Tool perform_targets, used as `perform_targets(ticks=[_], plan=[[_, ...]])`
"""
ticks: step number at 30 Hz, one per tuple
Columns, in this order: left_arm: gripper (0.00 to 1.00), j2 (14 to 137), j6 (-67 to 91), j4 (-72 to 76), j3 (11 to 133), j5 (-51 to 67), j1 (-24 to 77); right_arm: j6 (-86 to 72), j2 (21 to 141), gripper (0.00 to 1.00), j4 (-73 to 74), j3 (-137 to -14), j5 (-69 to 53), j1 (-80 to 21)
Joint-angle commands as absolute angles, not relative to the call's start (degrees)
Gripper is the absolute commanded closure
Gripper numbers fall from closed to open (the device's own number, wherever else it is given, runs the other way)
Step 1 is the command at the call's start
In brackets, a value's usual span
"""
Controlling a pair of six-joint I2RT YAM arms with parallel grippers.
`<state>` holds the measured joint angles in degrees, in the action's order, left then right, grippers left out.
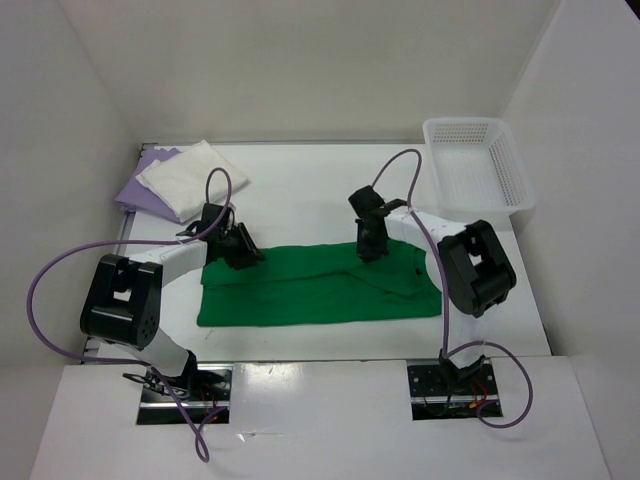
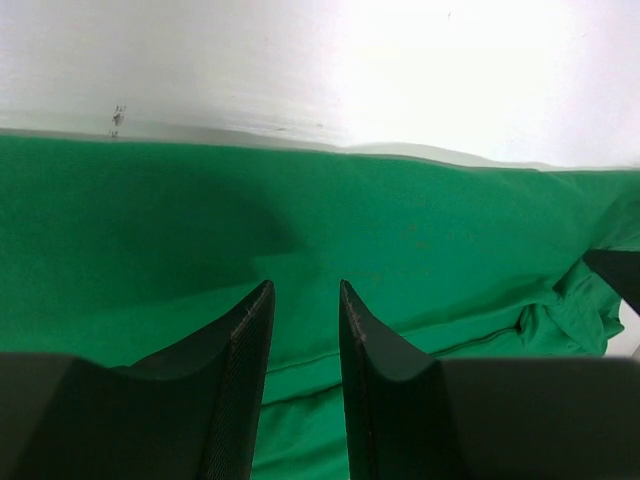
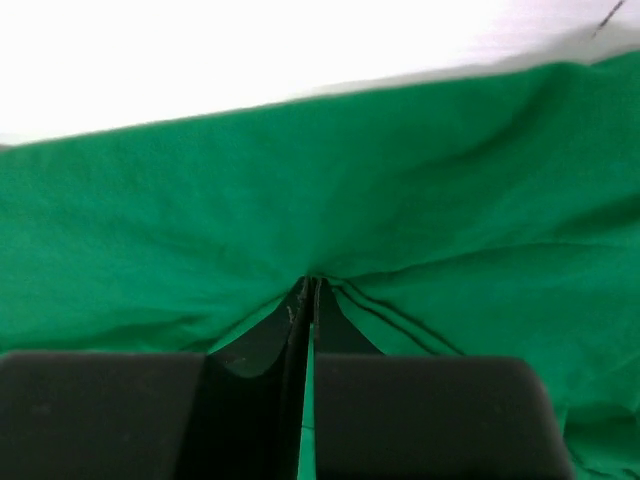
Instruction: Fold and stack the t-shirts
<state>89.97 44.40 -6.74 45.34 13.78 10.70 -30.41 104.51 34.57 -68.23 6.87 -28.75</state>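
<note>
The green t-shirt point(image 1: 320, 295) lies flat, its long axis running left to right. In from its far edge the right gripper point(image 3: 308, 287) is clamped on a pinch of cloth. The left gripper point(image 2: 305, 292), jaws apart, sits over the same edge nearer the shirt's left end, seemingly not gripping yet

Green t-shirt point(image 1: 320, 290), cream t-shirt point(image 1: 195, 175), lavender t-shirt point(image 1: 132, 190).
</note>
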Motion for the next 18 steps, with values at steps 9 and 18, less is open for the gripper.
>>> perform_targets(ticks=[9,18], plan=[[0.61,90.2,44.7,-3.8,45.1,15.2,10.5,-32.6,92.2,0.98,44.6,-62.2,-0.2,-32.4],[0.61,90.2,44.2,-3.8,45.1,16.3,9.4,-38.6,89.2,0.92,43.6,-56.8,-18.1,-37.0]])
